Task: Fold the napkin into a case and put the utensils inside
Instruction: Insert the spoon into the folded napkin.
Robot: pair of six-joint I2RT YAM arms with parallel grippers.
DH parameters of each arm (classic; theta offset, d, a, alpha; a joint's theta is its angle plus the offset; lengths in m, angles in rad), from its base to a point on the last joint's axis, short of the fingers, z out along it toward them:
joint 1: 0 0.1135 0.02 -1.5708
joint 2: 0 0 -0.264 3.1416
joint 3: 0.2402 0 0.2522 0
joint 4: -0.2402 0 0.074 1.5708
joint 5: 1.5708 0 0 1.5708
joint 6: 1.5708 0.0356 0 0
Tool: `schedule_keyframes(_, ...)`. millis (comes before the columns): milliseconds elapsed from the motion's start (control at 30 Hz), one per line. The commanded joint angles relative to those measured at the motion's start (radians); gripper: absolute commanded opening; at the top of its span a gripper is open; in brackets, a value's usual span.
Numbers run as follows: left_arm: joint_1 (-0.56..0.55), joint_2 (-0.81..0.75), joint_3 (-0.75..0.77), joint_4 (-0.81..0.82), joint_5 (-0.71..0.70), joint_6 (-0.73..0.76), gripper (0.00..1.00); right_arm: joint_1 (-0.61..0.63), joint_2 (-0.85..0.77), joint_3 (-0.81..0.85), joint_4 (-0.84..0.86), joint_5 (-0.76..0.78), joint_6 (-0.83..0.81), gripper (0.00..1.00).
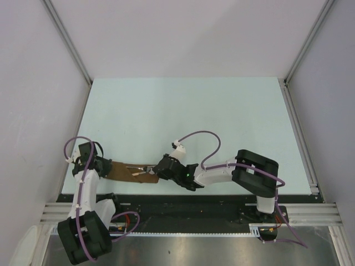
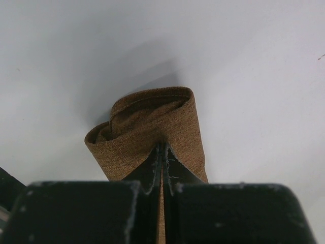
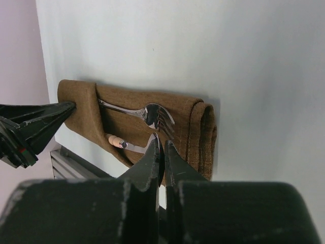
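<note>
Napkin folded, utensils partly tucked in.
The brown case [image 1: 130, 172] lies at the table's [image 1: 183, 111] near edge. The left gripper [image 2: 162, 152] clamps one end; the right gripper [image 3: 161, 147], fingers together, moves at the utensils [image 3: 152, 114], whose heads likely need pushing deeper.

The pale table [image 1: 222, 122] carries the folded brown napkin [image 1: 119, 170] (near its front edge).

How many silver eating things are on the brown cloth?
2. A fork lies on the napkin, its handle under a fold. A second utensil lies beside it, its end hidden behind the right tool. More could hide in folds.
</note>
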Motion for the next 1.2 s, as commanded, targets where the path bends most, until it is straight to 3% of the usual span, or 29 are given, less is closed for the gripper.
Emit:
schedule_keyframes(0,0.012,-0.022,-0.006,-0.005,0.005,-0.021,0.00,0.018,0.039,0.038,0.050,0.019,0.079,0.00)
schedule_keyframes(267,0.012,-0.035,-0.012,-0.005,0.011,-0.027,0.00,0.039,0.076,0.076,0.049,0.055,0.131,0.00)
schedule_keyframes(667,0.010,-0.045,-0.012,-0.005,0.014,-0.028,0.00,0.056,0.149,0.145,0.024,0.062,0.183,0.08)
schedule_keyframes(900,0.012,-0.074,-0.012,0.024,0.054,-0.002,0.01,0.059,0.155,0.165,0.004,0.045,0.163,0.27)
schedule_keyframes(1000,0.013,-0.100,-0.009,0.033,0.067,0.004,0.07,0.062,0.145,0.156,-0.013,0.028,0.148,0.44)
schedule_keyframes(1167,0.012,-0.175,-0.003,0.049,0.140,0.009,0.18,0.064,0.100,0.131,-0.053,0.009,0.119,0.55)
